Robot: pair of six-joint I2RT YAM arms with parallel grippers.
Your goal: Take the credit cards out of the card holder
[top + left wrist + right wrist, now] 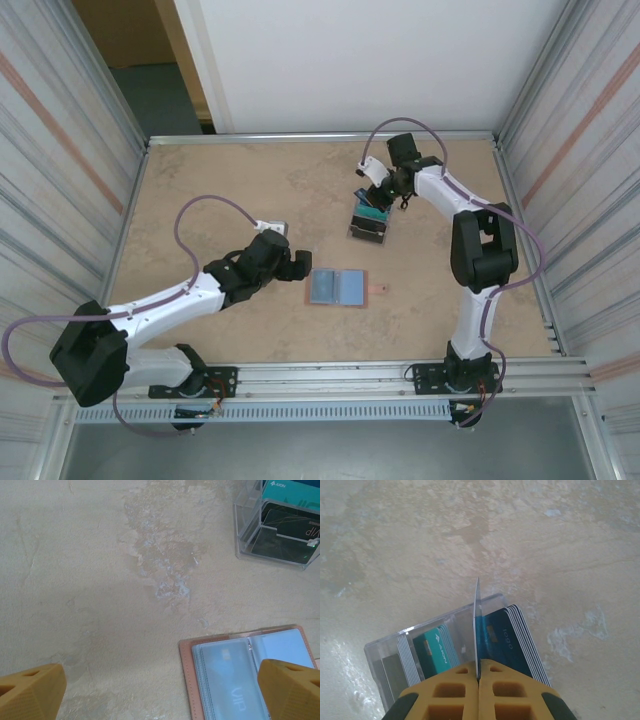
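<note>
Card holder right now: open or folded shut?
Open. The card holder lies spread flat on the table, both blue inner halves facing up, closing tab sticking out sideways.

The credit card [225, 677] in the card holder [186, 680] reads "VIP".

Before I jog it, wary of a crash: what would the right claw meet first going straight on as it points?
The clear plastic box, probably: the right claw, shut on a thin card, points down at it; depth unclear.
</note>
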